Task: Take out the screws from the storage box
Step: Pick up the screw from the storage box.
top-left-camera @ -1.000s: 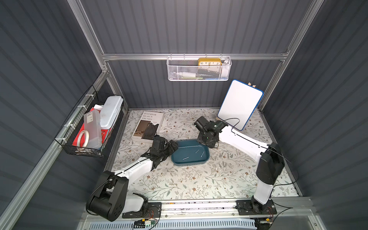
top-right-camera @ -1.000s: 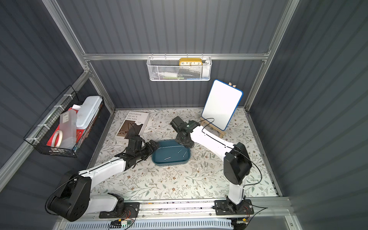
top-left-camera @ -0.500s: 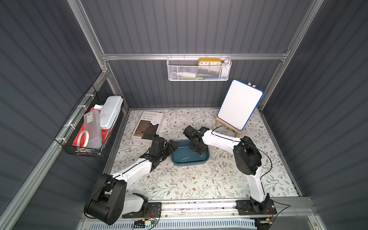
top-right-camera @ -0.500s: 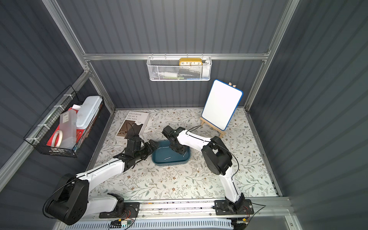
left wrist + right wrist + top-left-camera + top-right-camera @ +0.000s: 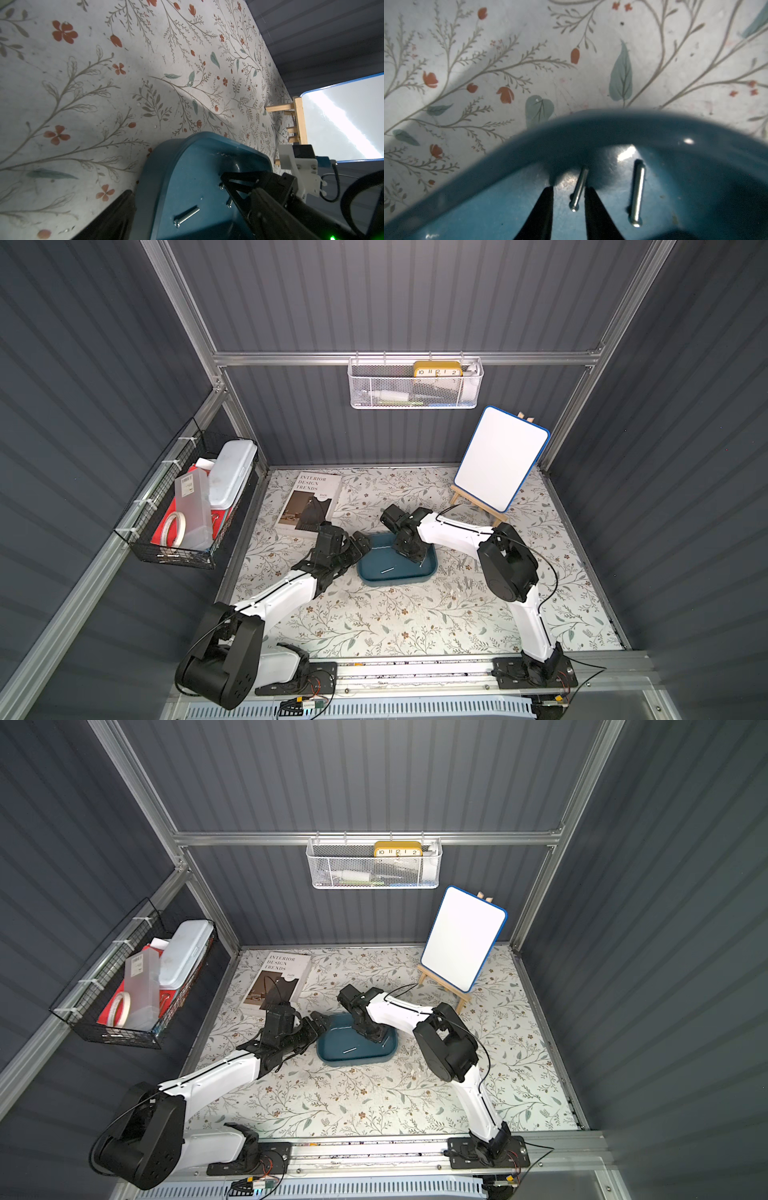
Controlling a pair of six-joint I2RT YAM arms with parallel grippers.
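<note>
The teal storage box [image 5: 395, 578] [image 5: 353, 1058] lies mid-table. My right gripper [image 5: 417, 560] [image 5: 569, 188] reaches down to its floor at the right end. Its jaws stand narrowly open around one of the screws [image 5: 579, 187], which lies against one finger with a gap to the other. A second screw [image 5: 637, 191] lies beside them and a third [image 5: 387, 571] [image 5: 187, 215] lies loose mid-box. My left gripper [image 5: 360, 545] [image 5: 318, 1025] stands wide open at the box's left end. One of its fingers [image 5: 116, 212] lies just outside the box wall [image 5: 166, 166].
Several screws [image 5: 461, 566] lie on the floral mat right of the box. A book [image 5: 309, 504] lies at the back left and a whiteboard on an easel [image 5: 500, 460] at the back right. A wire basket [image 5: 183, 506] hangs on the left wall.
My right arm swung in from behind the box's right end and lowered its gripper into the box, over a screw, the jaws narrowing slightly. The left arm stayed put.
</note>
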